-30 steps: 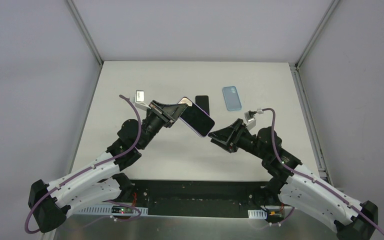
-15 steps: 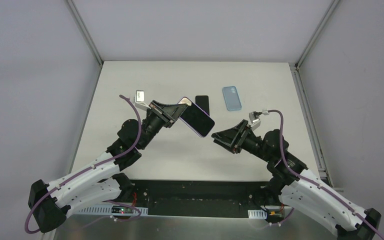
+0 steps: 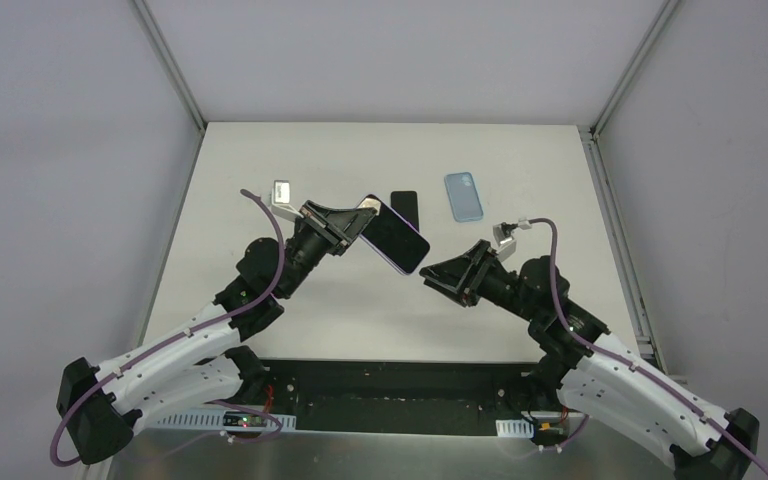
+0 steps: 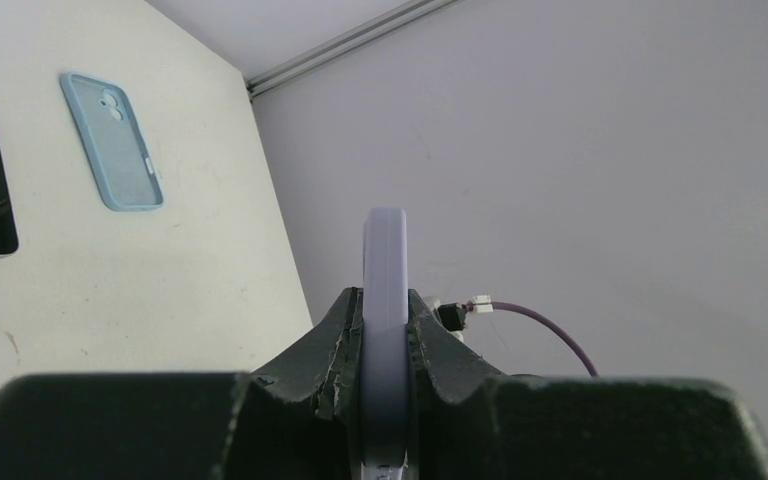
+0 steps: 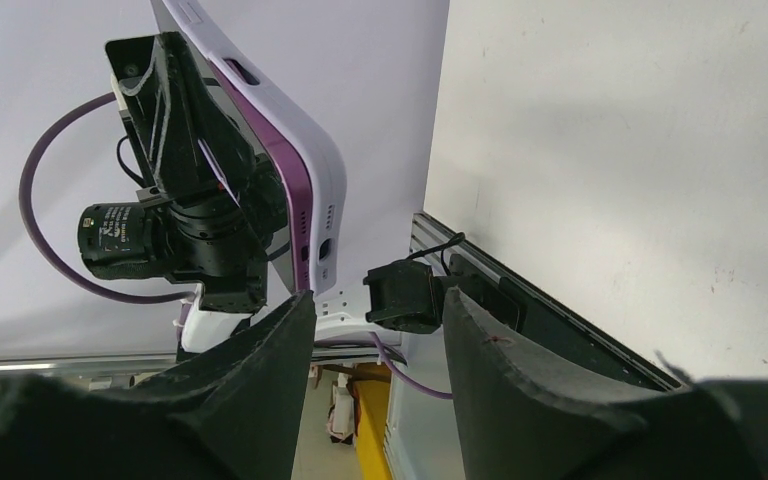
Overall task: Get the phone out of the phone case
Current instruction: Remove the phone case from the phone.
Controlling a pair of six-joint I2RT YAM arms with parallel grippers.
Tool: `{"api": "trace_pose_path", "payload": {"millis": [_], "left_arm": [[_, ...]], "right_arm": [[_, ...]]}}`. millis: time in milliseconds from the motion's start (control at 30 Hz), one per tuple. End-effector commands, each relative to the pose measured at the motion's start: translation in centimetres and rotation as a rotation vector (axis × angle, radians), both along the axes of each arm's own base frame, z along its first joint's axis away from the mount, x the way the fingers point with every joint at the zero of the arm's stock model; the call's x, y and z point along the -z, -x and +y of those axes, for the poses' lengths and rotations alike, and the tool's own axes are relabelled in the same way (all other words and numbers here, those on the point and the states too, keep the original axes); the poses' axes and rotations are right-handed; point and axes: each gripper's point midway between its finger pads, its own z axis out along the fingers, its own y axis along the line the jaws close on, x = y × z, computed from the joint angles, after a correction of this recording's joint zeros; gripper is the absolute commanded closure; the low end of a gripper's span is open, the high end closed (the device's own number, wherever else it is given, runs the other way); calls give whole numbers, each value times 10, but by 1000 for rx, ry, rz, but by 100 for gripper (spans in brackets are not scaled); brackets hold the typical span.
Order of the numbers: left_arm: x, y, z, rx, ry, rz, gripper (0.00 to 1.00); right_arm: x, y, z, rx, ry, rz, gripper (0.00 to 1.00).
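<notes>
Above the surface (image 3: 290,160), my left hand (image 3: 353,226) pinched the phone case (image 4: 385,290) edgewise, phone (image 3: 398,240) inside. My right hand (image 3: 437,275), spread, sat just off its nearest corner; I judged I should hook the case lip there and peel.

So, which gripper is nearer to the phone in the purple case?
Left. The left gripper is shut on one end of the cased phone; the right gripper stands open just beyond its other end, apparently not touching.

Lab cell: white table (image 3: 250,165), grey enclosure panels (image 3: 60,150).
</notes>
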Motion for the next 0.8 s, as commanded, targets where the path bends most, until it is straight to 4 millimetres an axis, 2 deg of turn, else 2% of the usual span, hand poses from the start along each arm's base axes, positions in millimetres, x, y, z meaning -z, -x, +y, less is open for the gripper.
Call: {"api": "trace_pose_path", "payload": {"millis": [0, 767], "left_arm": [[-58, 12, 2, 36, 136, -102, 100], [-56, 14, 0, 55, 138, -94, 100]], "right_arm": [[-35, -1, 2, 2, -78, -59, 47], [-30, -5, 9, 4, -69, -38, 49]]}}
